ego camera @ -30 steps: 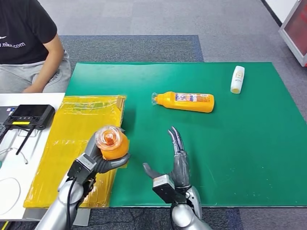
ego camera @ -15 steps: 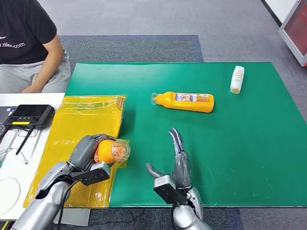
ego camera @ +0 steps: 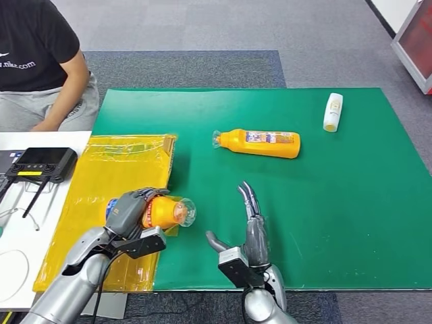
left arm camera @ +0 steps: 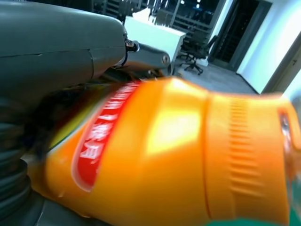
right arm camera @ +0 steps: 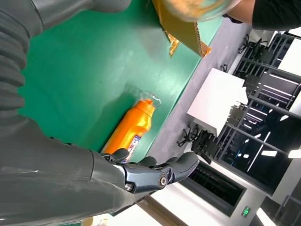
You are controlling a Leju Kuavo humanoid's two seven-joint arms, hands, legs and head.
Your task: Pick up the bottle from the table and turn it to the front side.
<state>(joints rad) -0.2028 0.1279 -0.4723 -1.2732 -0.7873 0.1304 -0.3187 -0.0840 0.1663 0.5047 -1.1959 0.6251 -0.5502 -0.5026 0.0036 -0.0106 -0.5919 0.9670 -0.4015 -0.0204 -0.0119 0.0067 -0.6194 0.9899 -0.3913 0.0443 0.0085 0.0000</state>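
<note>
My left hand [ego camera: 126, 213] grips an orange bottle [ego camera: 165, 212] with a red label [left arm camera: 103, 136], held lying sideways above the edge of the yellow sheet [ego camera: 102, 196], its clear-wrapped cap pointing right. My right hand [ego camera: 250, 233] is open near the table's front edge, fingers pointing away over the green mat [ego camera: 331, 202], holding nothing. A second orange bottle [ego camera: 262, 143] lies on its side at mid-table, and it also appears beyond my right hand's fingers [right arm camera: 156, 173] as the orange bottle [right arm camera: 129, 132] in the right wrist view.
A small white bottle [ego camera: 333, 111] lies at the far right of the mat. A black controller [ego camera: 38, 164] rests on the white table at left. A seated person [ego camera: 38, 61] in a black shirt is at the far left.
My left hand has turned the held bottle from cap facing the camera to lying sideways with the cap pointing right, and lowered it a little. The right hand has stayed put.
</note>
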